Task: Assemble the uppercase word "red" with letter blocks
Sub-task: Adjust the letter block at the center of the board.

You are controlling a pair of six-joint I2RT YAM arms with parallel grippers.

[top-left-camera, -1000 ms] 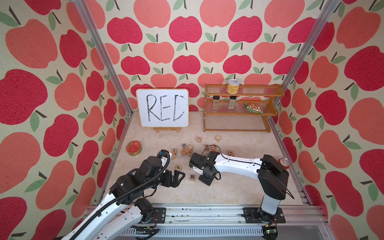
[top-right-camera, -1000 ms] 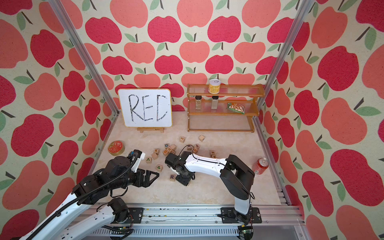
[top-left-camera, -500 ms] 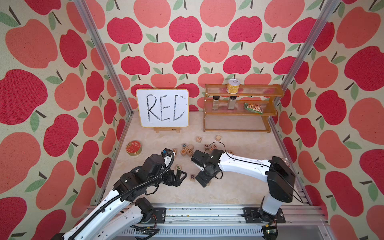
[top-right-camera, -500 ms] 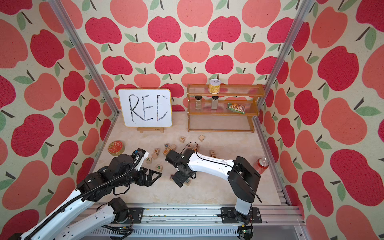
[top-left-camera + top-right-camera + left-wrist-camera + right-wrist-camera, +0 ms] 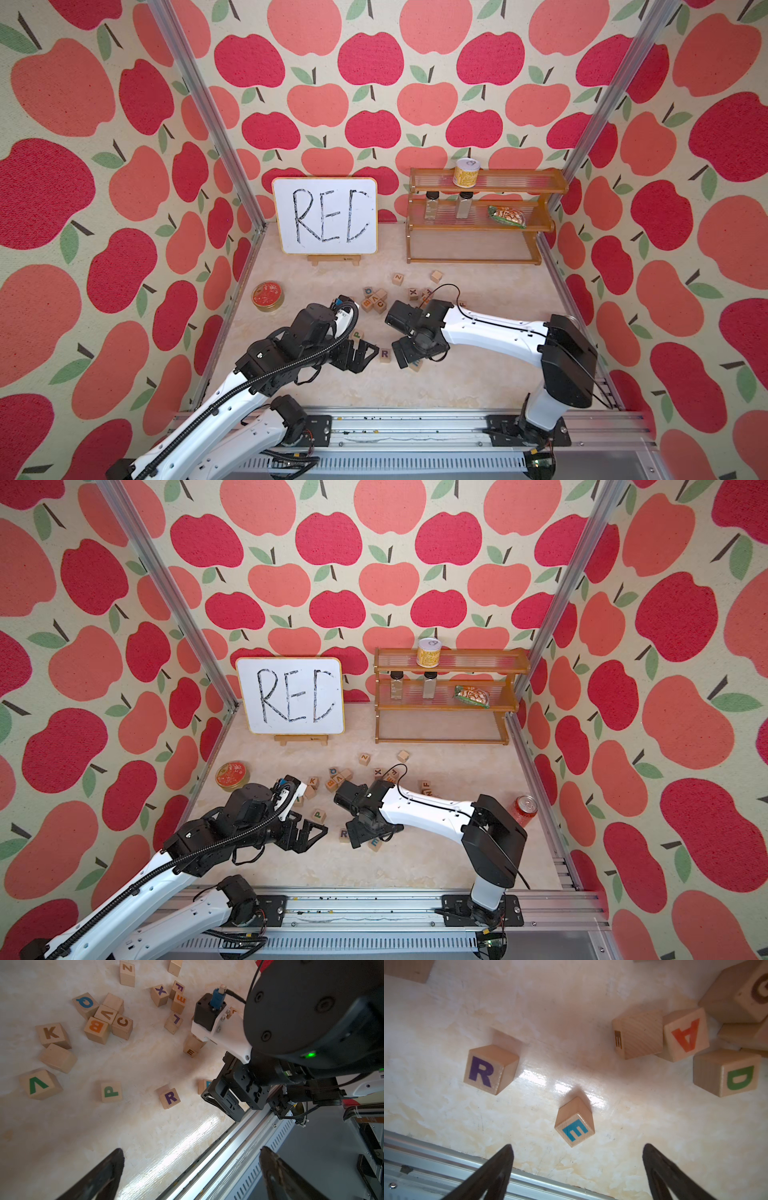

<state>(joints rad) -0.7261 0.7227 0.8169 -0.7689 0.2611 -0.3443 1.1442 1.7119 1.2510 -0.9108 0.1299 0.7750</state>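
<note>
At the front edge of the counter (image 5: 446, 1118), just behind the metal rail (image 5: 446, 1159), the right gripper (image 5: 577, 1153) hangs with its jaws spread wide and nothing between them. Just beneath its fingertips sits the teal-blue E block (image 5: 576, 1128), turned on a diagonal. The purple R block (image 5: 481, 1072) stands on the left arm's side of it, apart and not touching, its letter squarer to the rail. These two look like the start of the word, laid near the front where both arms can reach. The E probably needs straightening and closing up to the R.

The left gripper (image 5: 192, 1150) hovers on the R's other side, also fully open and empty, seemingly parked clear of the work.

Farther back, the green D block (image 5: 737, 1078) lies just beside an orange A block (image 5: 685, 1034) at the edge of the loose spare blocks (image 5: 374, 301). In both top views the right arm hides it. It is likely the next one to fetch.

At the back wall a whiteboard (image 5: 328, 216) leans on a small easel, with a wooden shelf rack (image 5: 478, 216) beside it.
</note>
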